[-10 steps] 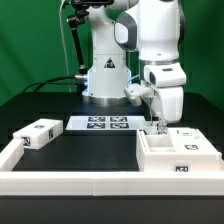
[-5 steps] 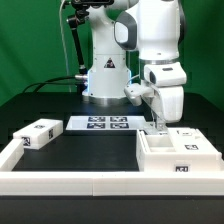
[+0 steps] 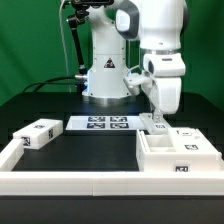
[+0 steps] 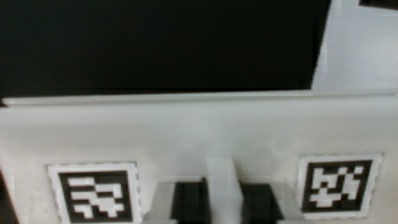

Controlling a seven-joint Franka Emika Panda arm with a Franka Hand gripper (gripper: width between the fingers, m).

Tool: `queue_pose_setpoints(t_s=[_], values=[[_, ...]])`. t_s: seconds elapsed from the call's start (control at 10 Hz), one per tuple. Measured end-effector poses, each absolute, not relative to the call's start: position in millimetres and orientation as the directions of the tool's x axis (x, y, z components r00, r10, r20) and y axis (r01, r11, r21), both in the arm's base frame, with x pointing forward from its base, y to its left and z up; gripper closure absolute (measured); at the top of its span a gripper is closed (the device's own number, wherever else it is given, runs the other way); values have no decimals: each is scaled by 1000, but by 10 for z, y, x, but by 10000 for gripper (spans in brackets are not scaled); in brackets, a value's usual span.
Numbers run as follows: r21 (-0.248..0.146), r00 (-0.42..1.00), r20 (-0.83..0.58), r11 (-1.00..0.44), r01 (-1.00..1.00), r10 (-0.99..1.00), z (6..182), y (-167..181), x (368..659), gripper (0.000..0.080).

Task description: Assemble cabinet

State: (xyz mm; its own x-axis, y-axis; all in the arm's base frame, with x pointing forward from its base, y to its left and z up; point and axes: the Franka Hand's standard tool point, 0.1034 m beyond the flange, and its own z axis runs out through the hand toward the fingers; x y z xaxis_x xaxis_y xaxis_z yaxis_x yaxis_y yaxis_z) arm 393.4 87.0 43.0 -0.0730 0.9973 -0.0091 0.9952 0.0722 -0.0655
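Hovering at the far edge of the cabinet (image 3: 158,166), lower right of the exterior view, the gripper (image 3: 157,123) points straight down. Wrist view: two dark fingertips (image 4: 187,203) sit close together on the rib of a separate tagged white panel (narrow gap, cannot tell if clamped or free). A small tagged block (image 3: 38,135) sits at the exterior view's lower left, well apart. The marker board (image 3: 102,124) lies mid-frame. A white rail (image 3: 70,186) runs along the bottom.

Marker board (image 3: 105,124) lies between block (image 3: 38,133) and cabinet (image 3: 160,170).
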Motion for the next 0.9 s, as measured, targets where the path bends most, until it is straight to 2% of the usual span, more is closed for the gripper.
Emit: queue_pose_setpoints(t_s=[0.3, 0.5, 0.9], values=[[-56, -46, -23, 44, 997, 999, 547, 676, 4041, 732], [-47, -30, -33, 28, 998, 999, 643, 559, 4253, 732], [-46, -28, -32, 27, 999, 999, 632, 563, 4247, 732]])
